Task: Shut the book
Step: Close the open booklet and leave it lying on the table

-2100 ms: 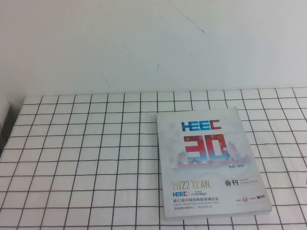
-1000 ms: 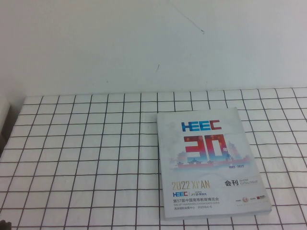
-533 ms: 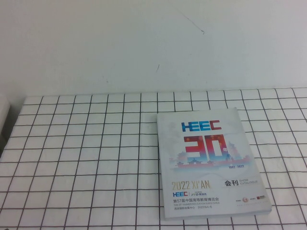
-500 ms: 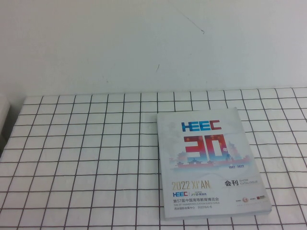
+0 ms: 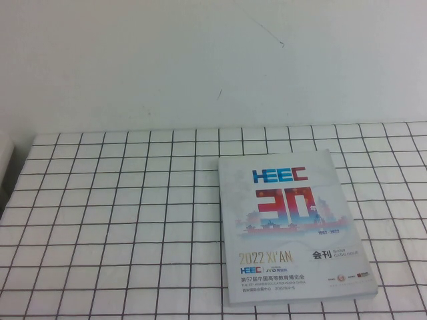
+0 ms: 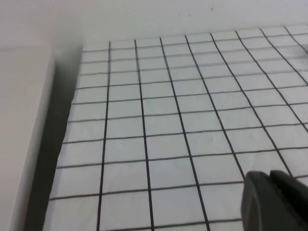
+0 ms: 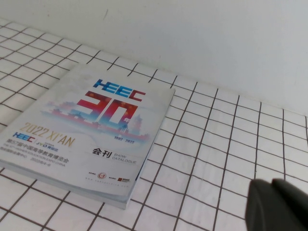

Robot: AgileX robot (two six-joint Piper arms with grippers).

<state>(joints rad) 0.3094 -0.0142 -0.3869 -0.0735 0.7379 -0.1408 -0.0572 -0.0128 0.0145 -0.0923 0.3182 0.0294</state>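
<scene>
The book (image 5: pixel 293 227) lies shut and flat on the grid-patterned tablecloth (image 5: pixel 120 220), right of centre, its pale cover with "HEEC 30" facing up. The right wrist view also shows the book (image 7: pixel 86 130), front cover up. My right gripper (image 7: pixel 270 185) hovers over bare cloth off the book's right side, fingers pressed together, holding nothing. My left gripper (image 6: pixel 269 175) is shut and empty above the cloth near the table's left part. Neither gripper appears in the high view.
A white box-like object (image 6: pixel 24 120) stands past the cloth's left edge, with a dark gap between. A plain white wall (image 5: pixel 213 60) rises behind the table. The cloth's left half holds no objects.
A small dark tip at the bottom left edge of the high view one second ago is gone now. The book has not moved.
</scene>
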